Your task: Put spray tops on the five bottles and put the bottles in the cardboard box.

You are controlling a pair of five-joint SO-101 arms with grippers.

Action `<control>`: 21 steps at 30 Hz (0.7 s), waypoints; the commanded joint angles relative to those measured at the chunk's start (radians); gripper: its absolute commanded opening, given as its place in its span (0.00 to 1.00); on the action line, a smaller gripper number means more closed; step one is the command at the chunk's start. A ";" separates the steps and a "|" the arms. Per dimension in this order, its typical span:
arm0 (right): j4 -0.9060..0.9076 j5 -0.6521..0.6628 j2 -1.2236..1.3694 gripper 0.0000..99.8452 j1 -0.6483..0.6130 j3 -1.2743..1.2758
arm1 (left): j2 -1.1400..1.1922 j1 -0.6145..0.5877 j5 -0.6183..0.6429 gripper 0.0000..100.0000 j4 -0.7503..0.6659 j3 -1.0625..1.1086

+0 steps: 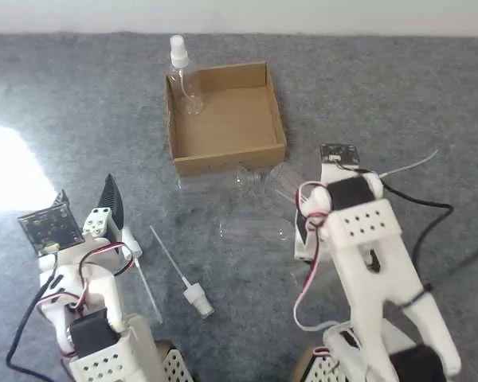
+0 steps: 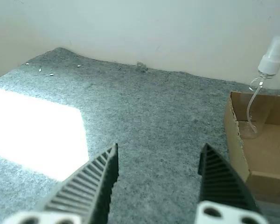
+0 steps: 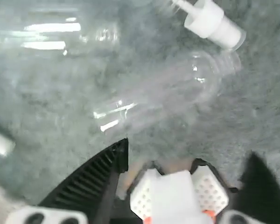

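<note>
Nearest, in the high view, a loose top (image 1: pixel 197 299) lies lower centre. Both the left pincer (image 2: pixel 161 151), lower left, and the right pincer (image 3: pixel 189 151), mid-right, gape released. The slick bottle (image 3: pixel 177 88) under the right one could roll or squirt free when squeezed. Farther off, upper centre, the box (image 1: pixel 231 157) holds one capped bottle (image 1: pixel 183 83).

Left hand (image 2: pixel 161 149), right hand (image 3: pixel 189 150), both agape.

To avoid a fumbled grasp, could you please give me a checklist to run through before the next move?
1. Right gripper open over a lying bottle: ok.
2. That bottle's neck capped: not ok, bare.
3. Left gripper open, empty: ok.
4. Loose spray top lying free on the table: ok.
5. Cardboard box has room: ok, holds one capped bottle.
</note>
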 commanded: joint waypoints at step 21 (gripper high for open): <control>-0.295 -0.155 0.552 0.43 0.007 -0.006 | -0.018 -0.002 0.008 0.26 -0.026 -0.013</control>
